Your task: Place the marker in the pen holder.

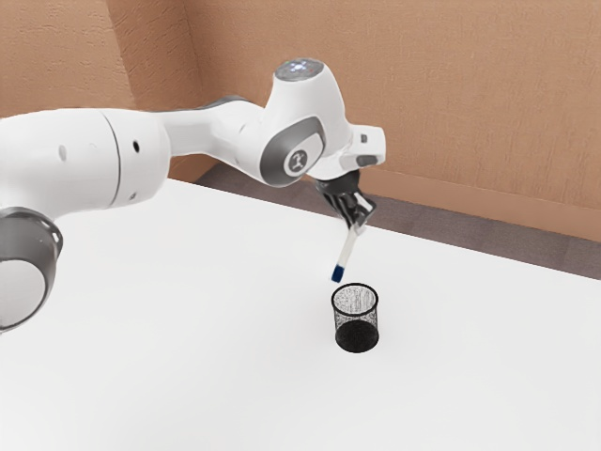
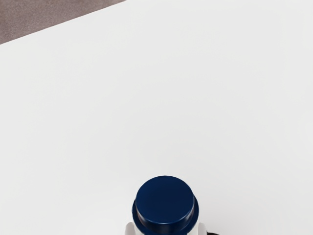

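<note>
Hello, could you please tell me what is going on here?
The robot arm has its jaws closed on a white marker, held at a slant with the dark blue cap pointing down. The marker is near the black mesh pen holder, which stands upright on the white table, but it is not in it yet.

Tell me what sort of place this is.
Probably a simulated indoor robot workspace, perhaps a lab or workshop: a white robot arm reaches over a plain white table, with textured tan walls and a brownish floor beyond.
</note>
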Controlling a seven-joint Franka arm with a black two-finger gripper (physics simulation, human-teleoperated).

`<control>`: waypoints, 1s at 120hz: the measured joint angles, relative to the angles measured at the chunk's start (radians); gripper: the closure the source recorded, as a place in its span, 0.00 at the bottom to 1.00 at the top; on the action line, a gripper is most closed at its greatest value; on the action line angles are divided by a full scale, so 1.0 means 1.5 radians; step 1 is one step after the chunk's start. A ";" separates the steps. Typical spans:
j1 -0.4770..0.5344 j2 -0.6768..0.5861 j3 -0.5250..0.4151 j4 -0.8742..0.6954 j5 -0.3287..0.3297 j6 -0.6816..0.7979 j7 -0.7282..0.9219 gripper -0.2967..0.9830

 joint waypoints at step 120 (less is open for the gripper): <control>0.077 -0.210 -0.008 -0.010 -0.016 -0.285 0.050 0.33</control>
